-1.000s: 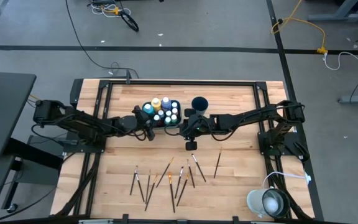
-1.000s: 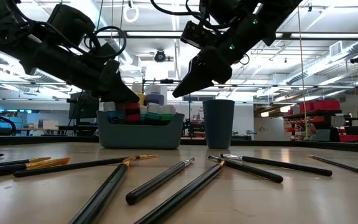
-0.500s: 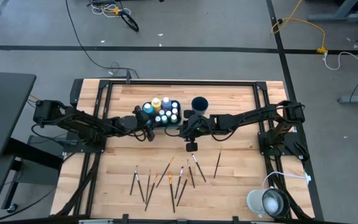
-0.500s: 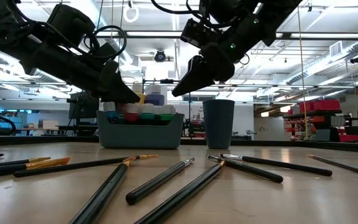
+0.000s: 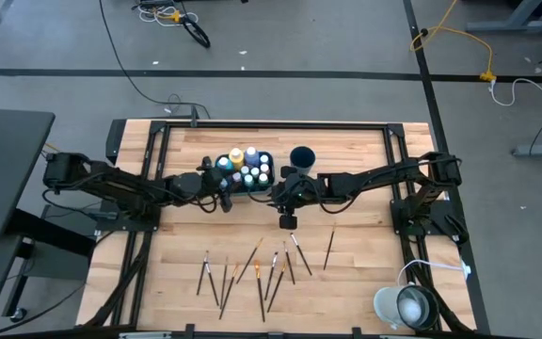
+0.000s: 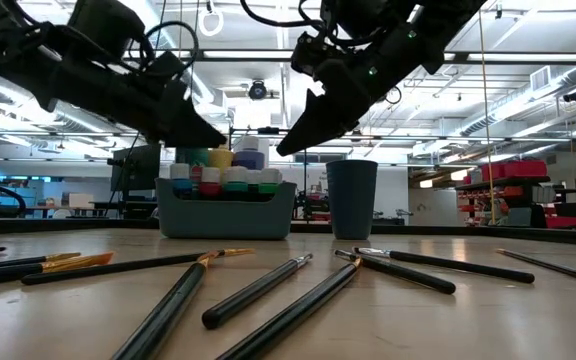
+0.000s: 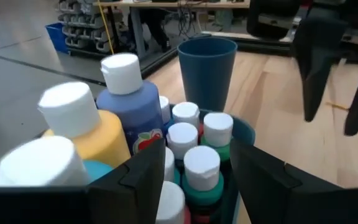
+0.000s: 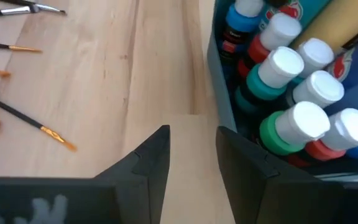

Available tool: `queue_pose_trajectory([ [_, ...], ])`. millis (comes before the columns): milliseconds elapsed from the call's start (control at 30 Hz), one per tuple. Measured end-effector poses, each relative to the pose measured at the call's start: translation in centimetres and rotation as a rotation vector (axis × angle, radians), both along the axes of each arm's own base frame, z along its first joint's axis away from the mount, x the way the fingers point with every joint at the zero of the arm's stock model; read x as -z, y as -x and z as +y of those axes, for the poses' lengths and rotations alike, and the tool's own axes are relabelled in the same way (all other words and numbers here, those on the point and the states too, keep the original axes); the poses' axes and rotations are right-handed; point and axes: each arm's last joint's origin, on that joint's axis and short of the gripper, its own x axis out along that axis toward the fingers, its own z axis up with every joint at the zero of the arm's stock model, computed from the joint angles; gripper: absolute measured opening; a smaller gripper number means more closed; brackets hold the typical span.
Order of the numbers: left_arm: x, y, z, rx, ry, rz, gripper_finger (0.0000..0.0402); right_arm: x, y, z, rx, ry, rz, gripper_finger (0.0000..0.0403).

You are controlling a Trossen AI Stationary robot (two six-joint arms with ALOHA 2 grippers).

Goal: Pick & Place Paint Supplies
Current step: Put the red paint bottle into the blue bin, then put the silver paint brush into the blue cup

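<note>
the paint bottles (image 5: 246, 167) stand packed upright in the teal tray (image 6: 226, 212) on the desk (image 5: 356, 264), their white caps up. the dark blue cup (image 5: 301, 156) stands just beside the tray. the left hand (image 5: 226, 187) hovers over the tray's near edge, fingers spread and holding nothing. the right hand (image 5: 283, 193) hangs just beside the tray on the cup's side, fingers parted, empty. the paintbrushes (image 5: 257, 267) lie scattered flat on the desk, well apart from the tray, toward the front edge.

place: robotics lab/workshop | cues: exposed ceiling ducts (image 6: 528, 95); floor cables (image 5: 450, 38); storage shelves (image 6: 508, 190)
</note>
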Motion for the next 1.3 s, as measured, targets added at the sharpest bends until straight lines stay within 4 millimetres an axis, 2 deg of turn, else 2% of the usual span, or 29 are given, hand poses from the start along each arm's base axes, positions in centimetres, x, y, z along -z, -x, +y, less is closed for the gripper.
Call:
queue_pose_trajectory([
  [133, -0.8, 0.2, 0.0, 0.003, 0.009, -0.043, 0.019, 0.1, 0.0, 0.1, -0.001, 0.002, 0.008, 0.0135],
  [333, -1.0, 0.3, -0.2, 0.058, 0.004, -0.045, 0.019, 0.3, 0.2, 1.4, -0.052, -0.048, 0.033, 0.0137],
  [500, -1.0, 0.2, -0.3, 0.098, 0.013, -0.048, 0.019, 0.6, 0.6, 2.2, -0.029, -0.102, 0.08, 0.0164],
  [700, -1.0, 0.2, -0.3, 0.104, 0.014, -0.049, 0.019, 1.7, 1.8, 3.0, 0.104, -0.271, 0.229, 0.0195],
  [933, -1.1, 0.2, -0.3, 0.105, 0.014, -0.05, 0.019, 2.9, 3.6, 4.4, 0.285, -0.426, 0.436, 0.019],
  [1133, -1.1, 0.2, -0.3, 0.105, 0.014, -0.054, 0.019, 4.1, 3.2, 6.3, 0.28, -0.452, 0.437, 0.0179],
  [1300, -1.1, 0.2, -0.3, 0.105, 0.014, -0.055, 0.019, 4.6, 3.0, 7.1, 0.289, -0.378, 0.404, 0.0176],
])
